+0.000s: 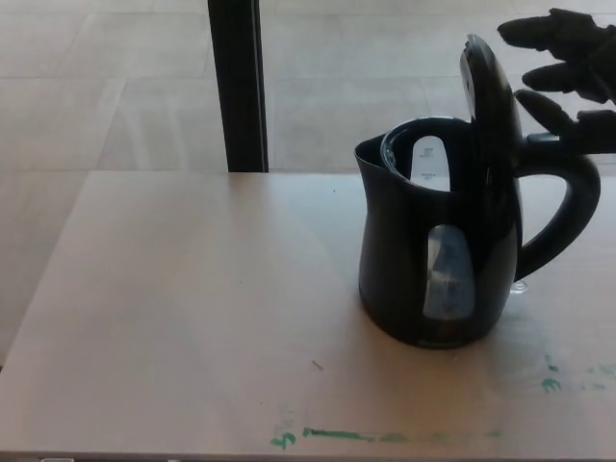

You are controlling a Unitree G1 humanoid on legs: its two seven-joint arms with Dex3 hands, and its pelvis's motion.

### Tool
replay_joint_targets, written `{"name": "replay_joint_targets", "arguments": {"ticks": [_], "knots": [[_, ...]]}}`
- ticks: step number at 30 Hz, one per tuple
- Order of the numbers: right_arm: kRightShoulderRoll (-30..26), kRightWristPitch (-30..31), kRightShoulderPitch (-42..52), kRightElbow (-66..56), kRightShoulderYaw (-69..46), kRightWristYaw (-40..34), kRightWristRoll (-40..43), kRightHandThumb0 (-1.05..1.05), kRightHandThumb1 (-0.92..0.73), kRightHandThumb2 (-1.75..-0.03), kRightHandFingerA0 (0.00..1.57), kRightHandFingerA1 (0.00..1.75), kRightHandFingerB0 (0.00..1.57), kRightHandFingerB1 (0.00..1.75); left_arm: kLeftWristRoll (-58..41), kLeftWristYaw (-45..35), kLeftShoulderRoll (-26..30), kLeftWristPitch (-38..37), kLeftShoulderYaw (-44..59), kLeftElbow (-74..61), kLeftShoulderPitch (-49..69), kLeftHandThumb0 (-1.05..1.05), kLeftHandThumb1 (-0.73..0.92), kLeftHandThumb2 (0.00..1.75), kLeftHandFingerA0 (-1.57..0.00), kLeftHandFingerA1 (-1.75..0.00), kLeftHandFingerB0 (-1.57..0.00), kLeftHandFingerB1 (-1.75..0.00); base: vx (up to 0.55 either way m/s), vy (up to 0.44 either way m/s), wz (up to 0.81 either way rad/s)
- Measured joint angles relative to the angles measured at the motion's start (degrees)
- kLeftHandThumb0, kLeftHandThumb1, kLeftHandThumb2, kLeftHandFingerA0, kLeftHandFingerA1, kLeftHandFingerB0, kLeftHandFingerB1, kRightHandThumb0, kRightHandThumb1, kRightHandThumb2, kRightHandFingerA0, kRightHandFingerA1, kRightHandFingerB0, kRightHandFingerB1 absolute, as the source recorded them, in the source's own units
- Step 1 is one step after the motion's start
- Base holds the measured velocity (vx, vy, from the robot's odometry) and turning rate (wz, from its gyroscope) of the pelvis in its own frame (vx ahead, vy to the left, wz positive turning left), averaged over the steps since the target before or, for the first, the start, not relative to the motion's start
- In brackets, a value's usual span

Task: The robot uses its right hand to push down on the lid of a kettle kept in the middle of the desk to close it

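Upright on the right half of the pale wooden desk [192,318] stands a glossy black plastic kettle [433,260] with a clear water window, spout pointing left, curved handle right; its hinged black lid [486,96] stands raised almost vertical, while the black right hand [568,67] hovers just right of it, fingers spread, holding nothing

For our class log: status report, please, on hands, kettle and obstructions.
Right hand open, fingers spread, beside the raised lid. Left hand not in view. Black plastic kettle upright on the pale desk, lid open. Nothing in the way.
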Motion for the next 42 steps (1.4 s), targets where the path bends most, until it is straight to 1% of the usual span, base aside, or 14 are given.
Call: {"name": "replay_joint_targets", "arguments": {"ticks": [6,7,8,14,15,16,17,19,20,21,23,24,25,42], "knots": [[1.53,-4.03,-2.06,4.01,5.32,-0.01,-4.71,-0.89,-0.85,-0.67,0.26,0.42,0.21,0.3,-0.04,-0.2,0.14,-0.01,0.16,0.72,0.05,-0.68,0.67,0.6,-0.52,-0.53,-0.36,-0.36,0.0,0.0,0.0],[1.6,-4.58,-2.23,4.26,6.34,-0.01,-5.6,-0.91,-0.85,-0.67,0.25,0.4,0.21,0.29,-0.04,-0.3,0.15,-0.01,0.15,0.71,0.1,-0.7,0.55,0.93,-0.44,-0.59,-0.26,-0.47,0.0,0.0,0.0],[1.65,-4.99,-2.35,4.38,7.26,-0.01,-6.35,-0.92,-0.84,-0.67,0.26,0.44,0.22,0.3,-0.03,-0.38,0.15,-0.01,0.13,0.71,0.17,-0.68,0.68,0.61,-0.5,-0.49,-0.36,-0.35,0.0,0.0,0.0],[2.09,-5.45,-3.73,4.37,12.28,0.62,-11.32,-0.89,-0.85,-0.67,0.2,0.45,0.15,0.32,0.01,-0.43,0.36,-0.01,-0.03,1.27,0.24,-0.66,0.67,0.6,-0.49,-0.51,-0.33,-0.36,0.0,0.0,0.0],[2.05,-5.45,-4.03,4.18,12.97,0.86,-12.18,-0.87,-0.66,-1.04,0.16,0.51,0.09,0.43,0.01,-0.43,0.39,-0.01,0.01,1.26,0.25,-0.65,0.68,0.61,-0.49,-0.5,-0.34,-0.35,0.0,0.0,0.0],[1.94,-5.42,-4.52,4.01,13.89,1.21,-13.02,-0.88,-0.84,-0.66,0.25,0.44,0.19,0.3,0.01,-0.43,0.41,0.0,0.02,1.26,0.26,-0.67,0.54,0.91,-0.45,-0.6,-0.25,-0.47,0.0,0.0,0.0],[1.82,-5.41,-4.98,3.93,14.75,1.56,-13.92,-0.86,-0.82,-0.65,0.28,0.46,0.21,0.31,0.01,-0.43,0.43,0.0,0.02,1.26,0.24,-0.64,0.68,0.61,-0.49,-0.51,-0.33,-0.35,0.0,0.0,0.0],[1.63,-5.46,-5.77,3.88,16.4,1.78,-15.62,-0.86,-0.82,-0.65,0.28,0.46,0.21,0.31,0.01,-0.45,0.43,0.0,0.03,1.26,0.21,-0.64,0.68,0.61,-0.49,-0.51,-0.33,-0.35,0.0,0.0,0.0],[1.6,-5.53,-6.1,3.87,17.13,1.81,-16.46,-0.82,-0.64,-1.02,0.23,0.51,0.13,0.42,0.01,-0.48,0.43,0.0,0.04,1.26,0.22,-0.66,0.68,0.61,-0.5,-0.52,-0.33,-0.35,0.0,0.0,0.0],[1.42,-5.53,-6.53,3.84,17.93,1.93,-17.19,-0.83,-0.81,-0.65,0.3,0.4,0.22,0.29,0.01,-0.47,0.44,-0.01,0.04,1.26,0.21,-0.67,0.68,0.61,-0.5,-0.51,-0.32,-0.35,0.0,0.0,0.0],[1.08,-5.53,-7.37,3.74,19.62,2.2,-18.68,-0.82,-0.63,-1.01,0.24,0.51,0.18,0.44,0.03,-0.48,0.44,-0.01,-0.01,1.26,0.2,-0.68,0.55,0.92,-0.45,-0.6,-0.23,-0.47,0.0,0.0,0.0],[0.94,-5.52,-7.73,3.7,20.45,2.3,-19.43,-0.82,-0.78,-0.65,0.32,0.42,0.28,0.31,0.04,-0.48,0.44,-0.01,-0.03,1.26,0.15,-0.67,0.69,0.61,-0.51,-0.5,-0.32,-0.35,0.0,0.0,0.0],[0.84,-5.52,-8.0,3.66,21.07,2.34,-20.03,-0.87,-0.65,-0.77,0.33,0.47,0.28,0.37,0.04,-0.48,0.43,-0.01,-0.06,1.26,0.1,-0.66,0.56,0.92,-0.45,-0.6,-0.23,-0.47,0.0,0.0,0.0],[2.08,-4.83,-10.35,6.46,31.11,-0.57,-31.82,-0.82,-0.81,-0.65,0.28,0.51,0.26,0.33,0.21,-0.05,0.53,-0.01,-1.02,1.78,-1.61,-0.66,0.68,0.6,-0.48,-0.5,-0.34,-0.36,0.0,0.0,0.0]]}}
